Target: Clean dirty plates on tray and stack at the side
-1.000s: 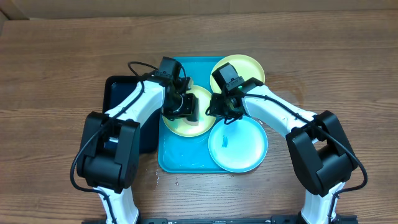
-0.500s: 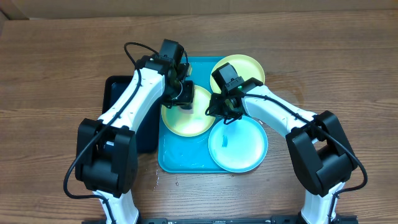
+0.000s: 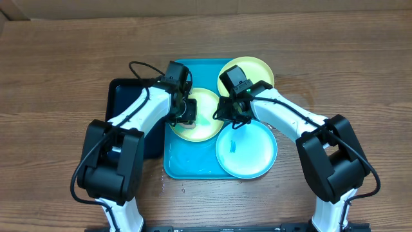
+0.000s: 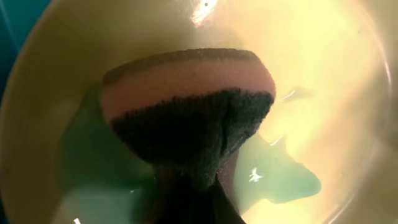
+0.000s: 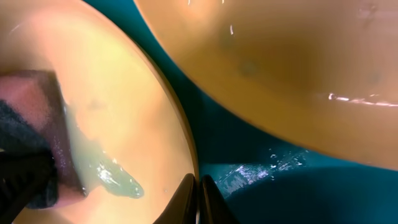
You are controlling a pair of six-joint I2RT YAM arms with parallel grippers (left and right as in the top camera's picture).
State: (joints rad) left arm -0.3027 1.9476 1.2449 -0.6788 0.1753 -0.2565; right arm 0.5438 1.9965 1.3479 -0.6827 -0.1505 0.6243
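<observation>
Mid-scrub here, and the job looks well short of halfway. The left gripper (image 3: 187, 117) is clamped tight on a sponge (image 4: 186, 118), dark scouring side up and pink layer down, pressed onto the middle yellow-green plate (image 3: 207, 131) in the centre of the overhead frame. The left wrist view shows a wet greenish film pooling around the sponge. The right gripper (image 3: 230, 118) sits at that plate's right edge, and in the right wrist view its fingertips are drawn in narrow right at the rim. It appears to pinch the rim and steady the plate, though the contact itself is hard to make out. All three plates lie on the blue tray (image 3: 187, 164). The second yellow-green plate (image 3: 257, 67) is at the upper right, overhanging the tray's top corner, and the light blue plate (image 3: 254, 154) at the lower right carries a small blue smear (image 3: 233, 147) near its centre. Neither shows a sponge on it. Nothing is stacked at the side yet, and the black tray (image 3: 122, 96) at the left holds no plate. So my read is one plate being washed, two waiting, and all the stacking left to do.
</observation>
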